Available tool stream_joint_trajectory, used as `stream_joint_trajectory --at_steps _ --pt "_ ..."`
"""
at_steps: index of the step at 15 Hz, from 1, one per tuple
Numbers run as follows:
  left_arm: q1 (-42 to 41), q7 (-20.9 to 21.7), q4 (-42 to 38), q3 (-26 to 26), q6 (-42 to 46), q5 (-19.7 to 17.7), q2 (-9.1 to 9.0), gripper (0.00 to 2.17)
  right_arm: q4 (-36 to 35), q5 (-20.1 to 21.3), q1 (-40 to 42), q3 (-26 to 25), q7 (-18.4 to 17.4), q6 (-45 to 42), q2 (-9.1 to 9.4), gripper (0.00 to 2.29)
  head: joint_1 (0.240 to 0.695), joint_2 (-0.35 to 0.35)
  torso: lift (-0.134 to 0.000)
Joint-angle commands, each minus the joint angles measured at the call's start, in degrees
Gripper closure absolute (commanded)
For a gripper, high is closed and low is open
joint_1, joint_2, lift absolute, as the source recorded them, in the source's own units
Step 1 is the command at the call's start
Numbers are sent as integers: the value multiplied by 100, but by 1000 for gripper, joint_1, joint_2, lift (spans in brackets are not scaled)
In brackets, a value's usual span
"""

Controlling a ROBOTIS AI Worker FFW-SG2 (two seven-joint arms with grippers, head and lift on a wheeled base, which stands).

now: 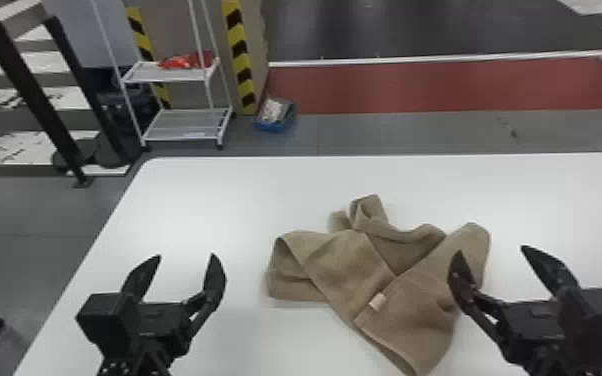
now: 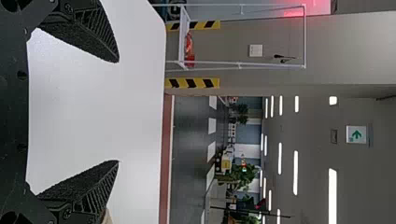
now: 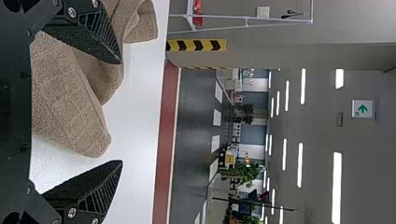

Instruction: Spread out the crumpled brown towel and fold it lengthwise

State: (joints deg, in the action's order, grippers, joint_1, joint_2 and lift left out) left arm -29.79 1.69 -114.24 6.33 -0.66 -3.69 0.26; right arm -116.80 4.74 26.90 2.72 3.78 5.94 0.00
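Note:
The brown towel (image 1: 345,255) lies crumpled on the white table, with overlapping folds and a small pale label near its middle. My left gripper (image 1: 185,257) is open over bare table to the towel's left; in the left wrist view the same gripper (image 2: 119,112) has its fingers wide apart with nothing between them. My right gripper (image 1: 490,250) stands open above the towel's right end, one finger in front of the cloth. In the right wrist view, the towel (image 3: 70,102) shows behind the spread fingers of my right gripper (image 3: 122,112), not gripped.
The white table (image 1: 205,200) has rounded far corners. Beyond it on the floor are a white shelf rack (image 1: 185,125), a blue bin (image 1: 275,117) and black posts (image 1: 30,90) at the left.

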Motion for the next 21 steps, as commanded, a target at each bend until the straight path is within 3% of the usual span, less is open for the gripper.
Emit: stream_joint_trajectory --at_steps 1,12,13,15,17,21 --pt "0 7 -1 0 0 0 -41 134 0 0 8 0 0 0 5 134 695 120 -124" --pt "-27 24 -45 -9 0 9 -41 134 -9 44 17 0 62 35 5 134 695 121 -124" --pt "-27 24 -45 -17 0 9 -41 134 -9 88 17 18 141 70 5 134 695 120 -124" --pt "-18 24 -36 -35 -18 18 -41 134 -18 413 -18 97 624 369 5 151 695 128 -124" --pt "-18 24 -36 -44 -18 26 -41 134 0 730 -176 176 1064 1248 5 184 695 146 -124" --pt "0 33 -19 -44 -18 35 -41 134 176 879 -299 290 1292 1406 5 191 695 173 -124"
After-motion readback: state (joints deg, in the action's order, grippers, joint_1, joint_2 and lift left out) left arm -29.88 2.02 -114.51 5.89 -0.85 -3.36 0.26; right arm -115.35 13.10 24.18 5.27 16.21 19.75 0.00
